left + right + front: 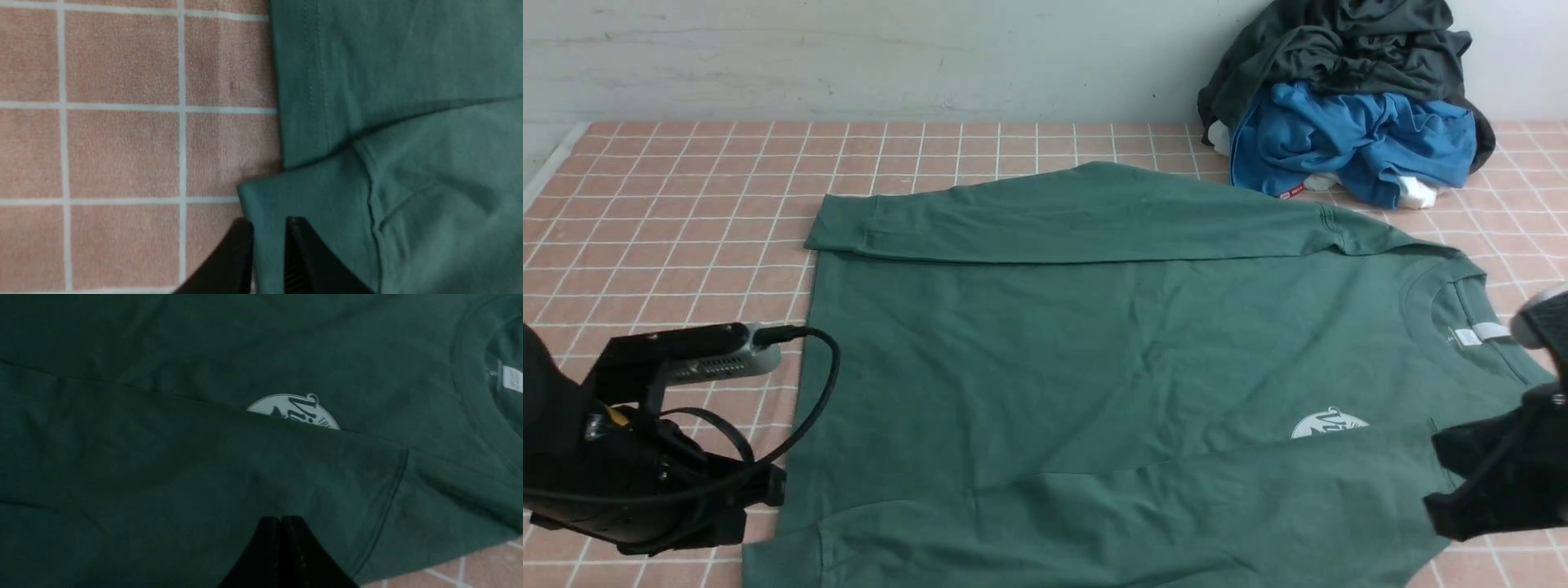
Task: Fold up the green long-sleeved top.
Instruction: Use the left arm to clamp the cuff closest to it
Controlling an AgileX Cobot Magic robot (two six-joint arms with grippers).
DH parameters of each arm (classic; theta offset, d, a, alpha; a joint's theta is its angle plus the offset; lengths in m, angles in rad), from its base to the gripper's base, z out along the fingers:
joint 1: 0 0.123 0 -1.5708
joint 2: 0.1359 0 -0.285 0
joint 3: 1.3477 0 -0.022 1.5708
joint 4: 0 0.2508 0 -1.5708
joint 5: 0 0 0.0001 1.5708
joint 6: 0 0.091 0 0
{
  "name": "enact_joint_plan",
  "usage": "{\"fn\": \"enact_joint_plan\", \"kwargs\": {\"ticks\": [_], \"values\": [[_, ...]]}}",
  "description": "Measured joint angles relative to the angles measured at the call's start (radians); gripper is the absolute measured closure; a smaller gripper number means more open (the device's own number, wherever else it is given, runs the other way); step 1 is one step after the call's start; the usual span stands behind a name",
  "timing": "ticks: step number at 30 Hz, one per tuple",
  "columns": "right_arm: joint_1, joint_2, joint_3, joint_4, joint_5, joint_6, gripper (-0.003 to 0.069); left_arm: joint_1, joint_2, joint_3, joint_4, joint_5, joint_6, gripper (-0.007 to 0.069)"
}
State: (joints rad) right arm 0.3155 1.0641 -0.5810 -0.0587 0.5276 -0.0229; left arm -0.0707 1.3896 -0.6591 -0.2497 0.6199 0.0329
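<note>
Table [686, 188]: pink tiled cover with white grid lines, pale wall [849, 57] behind the far edge.

The green long-sleeved top [1111, 343] lies flat, front up, across the middle of the table. Its collar points toward the right edge and its hem toward the left edge. The near part runs out of the front view. The far sleeve [1054, 216] is folded across the body along the top's far side, with its cuff end at the hem. The near sleeve [1176, 506] is folded across along the near side and covers the lower half of the round white logo [1330, 425]. The white neck label [1478, 333] shows inside the collar. The body has mild creases.

Left gripper [269, 222]: at the hem end, toward the near left corner. The jaws are parted by a narrow gap. The cuff [310, 196] of the near sleeve lies on the table with its edge in that gap. One finger is over tile, the other over cloth. Read as released, not clamped.

Right gripper [282, 518]: at the shoulder end, by the right edge, above the near sleeve just short of its shoulder seam. The fingertips are pressed together and closed. No cloth is pinched between them.

Far right corner: a heap of clothes against the wall, a dark grey-black garment [1347, 41] on top of a bright blue garment [1339, 135]. The heap lies just beyond the top's far shoulder.
</note>
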Motion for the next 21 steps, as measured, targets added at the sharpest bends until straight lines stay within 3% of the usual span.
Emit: {"fn": "enact_joint_plan", "kwargs": {"ticks": [5, 8, 13, 16, 21], "values": [[0.043, 0.045, -0.001, 0.001, -0.044, -0.006, 0.0673, 0.000, 0.118, -0.001, -0.004, -0.080, 0.001, 0.0326], [0.044, 0.046, -0.001, 0.001, -0.048, -0.006, 0.0673, -0.001, 0.176, -0.002, -0.009, -0.086, 0.002, 0.0300], [0.044, 0.046, -0.002, 0.001, -0.050, -0.006, 0.0673, -0.001, 0.192, -0.017, -0.034, -0.077, 0.044, 0.0413], [0.044, 0.046, -0.002, -0.006, -0.050, -0.006, 0.0673, -0.001, 0.188, -0.028, -0.101, -0.066, 0.122, 0.0574], [0.044, 0.046, -0.002, -0.022, -0.050, -0.002, 0.0673, -0.001, 0.135, -0.114, -0.157, 0.008, 0.185, 0.0624]]}}
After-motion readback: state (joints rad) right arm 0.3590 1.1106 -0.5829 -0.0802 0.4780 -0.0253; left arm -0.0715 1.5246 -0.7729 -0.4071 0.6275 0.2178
